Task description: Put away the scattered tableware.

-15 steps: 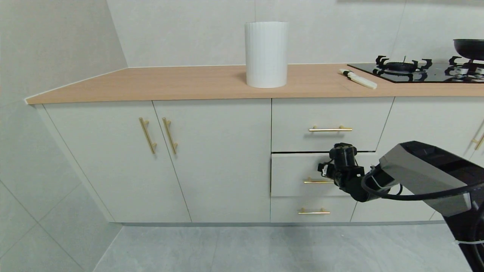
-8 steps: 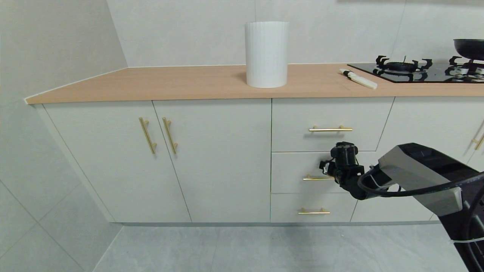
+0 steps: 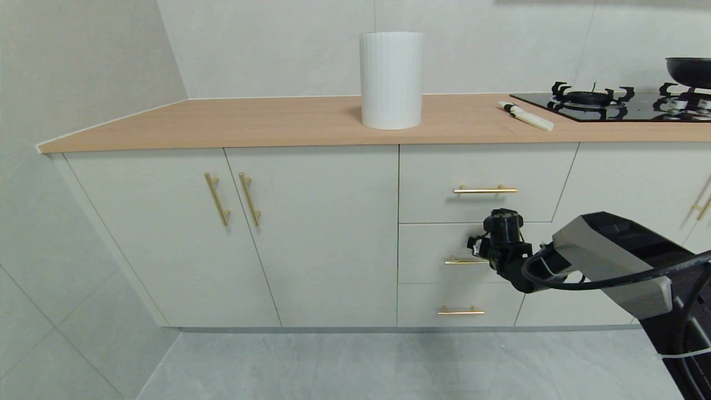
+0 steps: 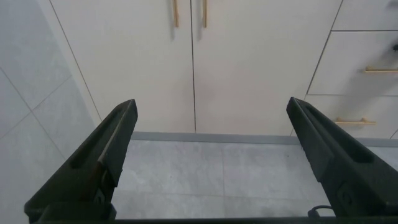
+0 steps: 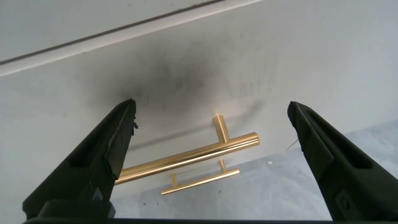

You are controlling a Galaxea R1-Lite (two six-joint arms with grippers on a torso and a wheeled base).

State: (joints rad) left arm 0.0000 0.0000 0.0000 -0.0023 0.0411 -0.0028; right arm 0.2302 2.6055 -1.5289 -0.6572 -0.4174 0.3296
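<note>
Along the far wall runs a wood-grain countertop (image 3: 250, 119), matte and warm-toned, over pale flat-fronted cabinets with slim brass bar handles. On it, just beside the black glass gas hob (image 3: 611, 110), lies a cream-coloured utensil (image 3: 526, 116). It is long and slender, with a dark band near its far end, and rests flat on the wood at a slant to the counter's front edge. To its left, well apart, a tall white cylinder (image 3: 391, 80) with fine vertical ribs stands upright. A black pan (image 3: 689, 69) sits on a burner grate at the hob's right side.

Below the counter, the right gripper (image 3: 483, 251) is at the middle drawer (image 3: 433, 244) of a stack of three, whose front stands slightly proud of its neighbours. Its two dark, wedge-shaped fingers (image 5: 115, 155) are spread wide and grip nothing. The drawer's round brass handle (image 5: 193, 158) lies across the gap between them, just ahead, and I cannot tell whether either finger touches it. The utensil is up on the counter, well above this gripper and a little to its right.

The left gripper (image 4: 211, 109) is low, facing the grey tiled floor (image 4: 205, 174) and the foot of the double cabinet doors (image 4: 249, 62). Its fingers are likewise wide apart, with nothing between them.
</note>
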